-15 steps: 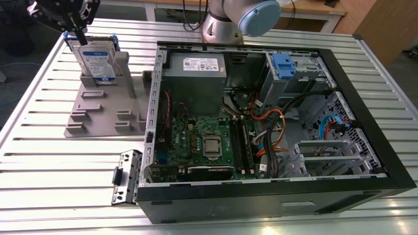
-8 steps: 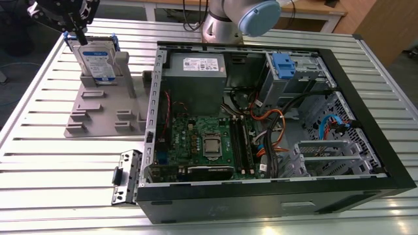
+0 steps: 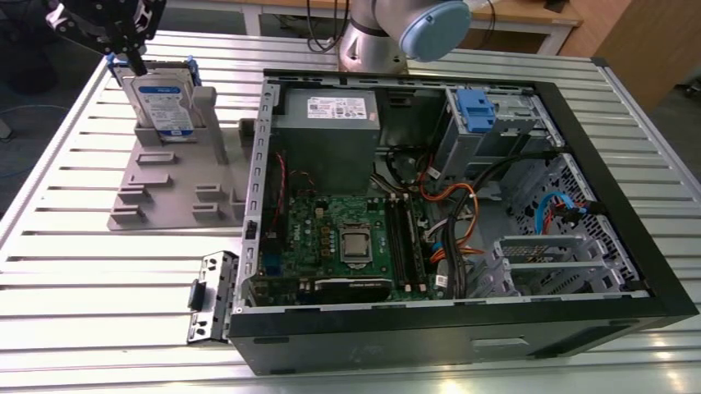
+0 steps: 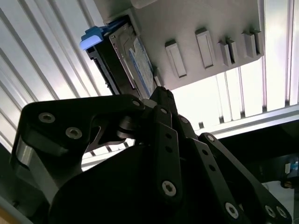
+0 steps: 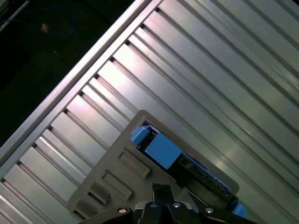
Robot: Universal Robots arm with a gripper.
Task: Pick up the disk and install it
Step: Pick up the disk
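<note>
Pick-up step: the flat silver, blue-bracketed disk (image 3: pixel 164 98) is standing just under the black gripper (image 3: pixel 128 61).
The disk is sitting upright in a slot of the grey plastic holder (image 3: pixel 164 201) at the upper left of the exterior view, on the slatted aluminium table (image 3: pixel 77 271), well apart from the open black computer case (image 3: pixel 438 345). The gripper is shut, with nothing between its fingers. The lift, I judge, is calling for a firm hold and a straight upward pull.

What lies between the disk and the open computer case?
In the exterior view, the grey holder, with its post and base, lies between the disk and the case.
</note>
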